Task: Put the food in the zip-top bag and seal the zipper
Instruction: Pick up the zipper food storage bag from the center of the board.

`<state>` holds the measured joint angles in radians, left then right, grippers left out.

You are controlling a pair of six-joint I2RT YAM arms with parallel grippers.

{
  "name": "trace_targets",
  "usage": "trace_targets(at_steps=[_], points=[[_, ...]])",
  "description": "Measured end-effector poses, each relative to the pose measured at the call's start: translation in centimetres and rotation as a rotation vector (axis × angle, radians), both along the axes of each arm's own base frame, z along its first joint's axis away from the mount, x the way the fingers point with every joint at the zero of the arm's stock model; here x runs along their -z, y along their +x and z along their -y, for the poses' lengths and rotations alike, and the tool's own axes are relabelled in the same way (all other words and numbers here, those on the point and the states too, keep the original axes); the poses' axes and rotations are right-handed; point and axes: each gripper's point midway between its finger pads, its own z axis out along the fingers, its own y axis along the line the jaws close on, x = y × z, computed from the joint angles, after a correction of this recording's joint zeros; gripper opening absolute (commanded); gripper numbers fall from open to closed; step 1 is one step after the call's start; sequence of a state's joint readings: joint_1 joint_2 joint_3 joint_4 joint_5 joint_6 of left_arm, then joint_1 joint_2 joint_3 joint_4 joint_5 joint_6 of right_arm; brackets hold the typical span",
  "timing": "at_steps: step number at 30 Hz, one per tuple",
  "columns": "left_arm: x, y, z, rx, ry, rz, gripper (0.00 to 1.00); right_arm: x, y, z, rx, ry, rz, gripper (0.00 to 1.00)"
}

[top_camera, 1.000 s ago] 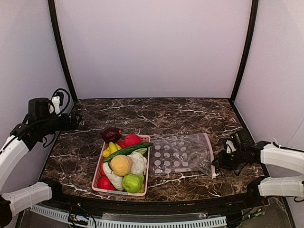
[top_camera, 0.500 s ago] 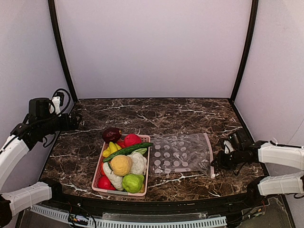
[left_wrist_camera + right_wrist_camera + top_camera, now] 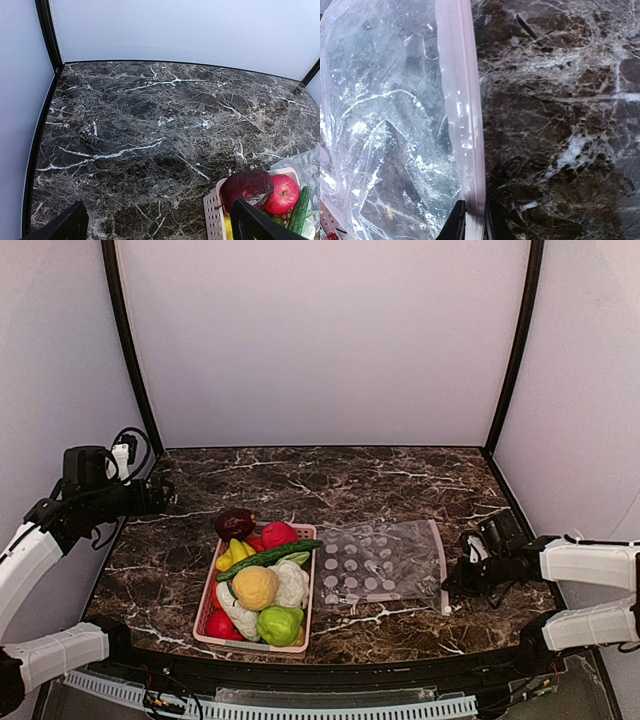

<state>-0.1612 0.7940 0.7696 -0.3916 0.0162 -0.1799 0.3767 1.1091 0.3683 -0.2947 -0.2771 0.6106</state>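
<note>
The clear, white-dotted plastic zip-top bag lies flat and empty on the dark marble bench, just beside the pink slatted plastic basket, which is heaped with plastic toy food. The right claw pinches the bag's pale pink zipper strip. The left claw hangs spread wide, holding nothing.

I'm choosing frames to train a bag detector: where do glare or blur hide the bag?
Right wrist view: white glare streaks the zip-top bag, slightly soft up close, yet the zipper reads clearly. Top external view: even light, sharp, its dots distinct. Left wrist view: only a corner shows at the right edge.
</note>
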Motion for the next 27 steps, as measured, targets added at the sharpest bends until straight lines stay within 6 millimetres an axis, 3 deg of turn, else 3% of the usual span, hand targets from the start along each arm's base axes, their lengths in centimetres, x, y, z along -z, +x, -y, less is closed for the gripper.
trace_targets(at_steps=[6, 15, 18, 22, 27], points=[[0.1, 0.1, 0.1, 0.003, 0.0, -0.005, 1.0, 0.1, 0.0, -0.1, -0.002, 0.003, -0.005, 0.0], [0.6, 0.2, 0.4, 0.024, 0.006, -0.022, 0.96, -2.4, 0.6, -0.2, -0.005, 0.011, 0.038, 0.0], [0.6, 0.1, 1.0, 0.045, 0.015, -0.02, 0.95, -4.8, 1.2, -0.2, -0.004, 0.009, 0.082, 0.0], [0.0, -0.3, 3.2, 0.119, 0.03, -0.026, 0.94, -10.1, 2.5, -0.2, -0.007, 0.011, 0.181, 0.0], [-4.6, 0.4, 7.2, 0.227, 0.019, 0.032, 0.94, -16.7, 3.8, 0.1, -0.012, -0.013, 0.285, 0.0]])
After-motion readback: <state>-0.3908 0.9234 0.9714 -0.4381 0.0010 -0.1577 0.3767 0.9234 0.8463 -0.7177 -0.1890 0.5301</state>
